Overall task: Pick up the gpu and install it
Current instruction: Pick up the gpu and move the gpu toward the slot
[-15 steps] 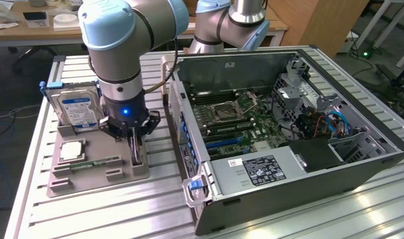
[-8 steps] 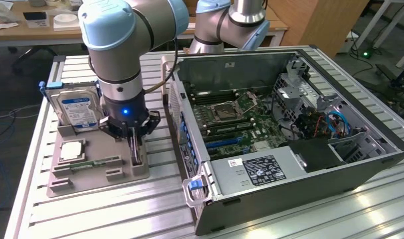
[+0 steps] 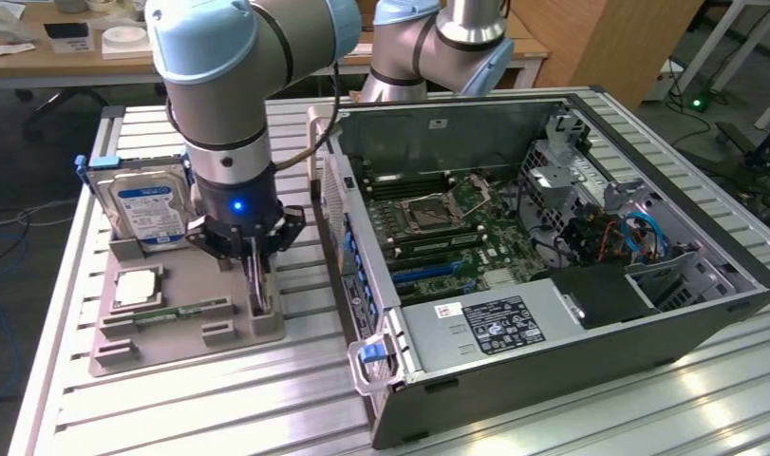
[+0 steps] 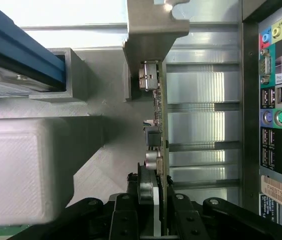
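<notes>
While the jaws were closed on the gpu (image 4: 153,135), which stood on edge between them in its slot of the grey holder (image 3: 233,328), I feared a tilted lift could jam the card or bend its bracket (image 4: 151,30).

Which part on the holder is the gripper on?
The gpu: the thin dark card standing on edge with a silvery bracket, with the gripper closed on it. The hard drive, CPU and memory stick sit apart from it.

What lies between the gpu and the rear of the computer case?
A bare stretch of slatted table separates the gpu from the case, as the wrist view shows.
</notes>
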